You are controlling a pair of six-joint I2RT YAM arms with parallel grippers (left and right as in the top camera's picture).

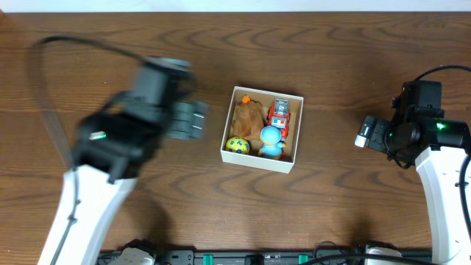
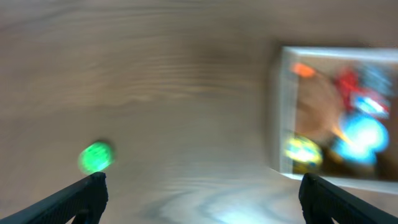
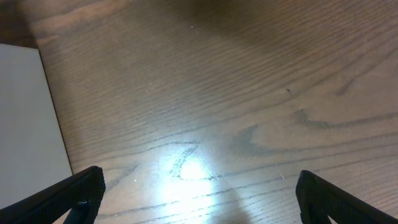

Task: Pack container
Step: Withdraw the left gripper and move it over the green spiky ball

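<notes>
The container (image 1: 297,131), a small white cardboard box with a tan inside, sits at the table's middle. It holds a brown plush with an orange tip (image 1: 247,114), a red toy (image 1: 279,111), a blue round toy (image 1: 271,140) and a yellow patterned ball (image 1: 237,145). It shows blurred in the left wrist view (image 2: 285,112), and its white wall shows in the right wrist view (image 3: 28,124). My left gripper (image 1: 193,121) is open and empty, just left of the container; its fingers show in its wrist view (image 2: 202,196). My right gripper (image 1: 365,132) is open and empty, to the right; its fingers show too (image 3: 199,193).
The wooden table (image 1: 331,44) surrounds the container. A green ball (image 2: 96,155) lies on the wood in the left wrist view. The left arm is motion-blurred. A dark rail with connectors (image 1: 250,258) runs along the front edge.
</notes>
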